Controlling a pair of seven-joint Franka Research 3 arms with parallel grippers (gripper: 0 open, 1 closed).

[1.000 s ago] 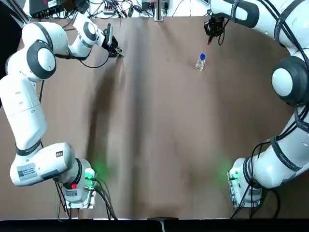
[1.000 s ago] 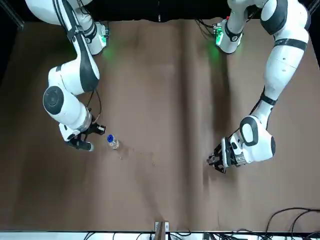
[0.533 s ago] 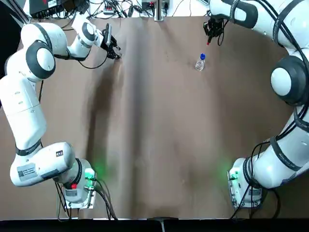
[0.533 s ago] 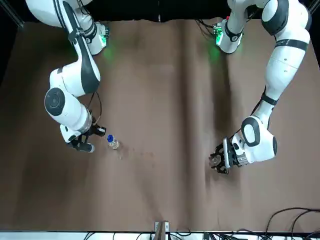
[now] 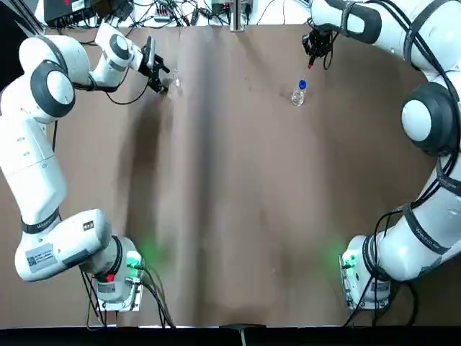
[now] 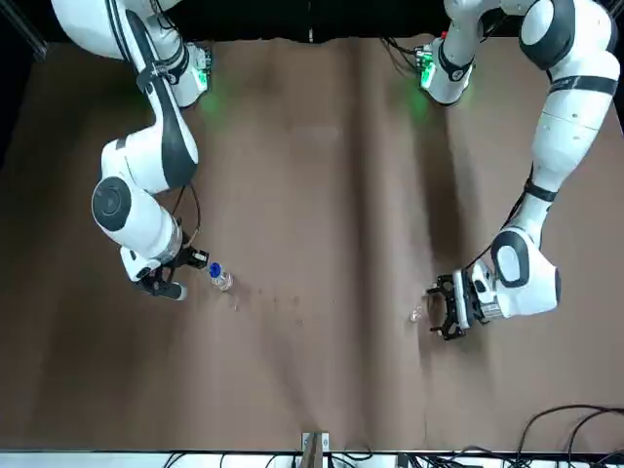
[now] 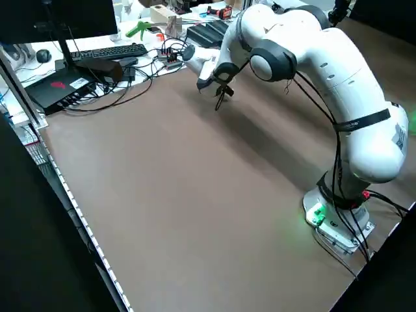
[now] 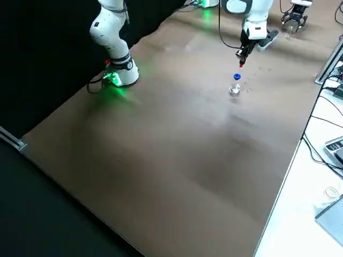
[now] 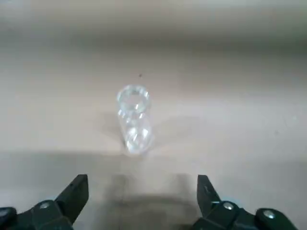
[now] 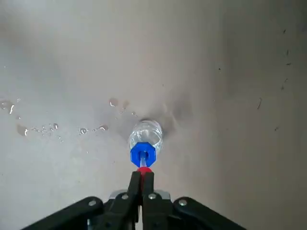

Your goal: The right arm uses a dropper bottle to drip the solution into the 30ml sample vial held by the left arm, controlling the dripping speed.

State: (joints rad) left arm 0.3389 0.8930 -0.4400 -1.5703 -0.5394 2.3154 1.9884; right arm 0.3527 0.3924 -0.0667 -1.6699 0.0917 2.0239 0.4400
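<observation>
We read no legible labels. The right gripper (image 10: 142, 184) pinches the red dropper top above the dropper bottle (image 5: 299, 94) on the brown table (image 5: 238, 202). Water droplets (image 10: 48, 128) lie beside it. The left gripper (image 9: 142, 189), fingers spread, faces the 30ml sample vial (image 9: 134, 118), untouched, upright.

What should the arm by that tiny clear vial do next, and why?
Probably ease the left gripper back, away from the vial. Its fingers are open, and the vial stands upright on the table just ahead, free. The right gripper is shut on the red dropper above the bottle.
</observation>
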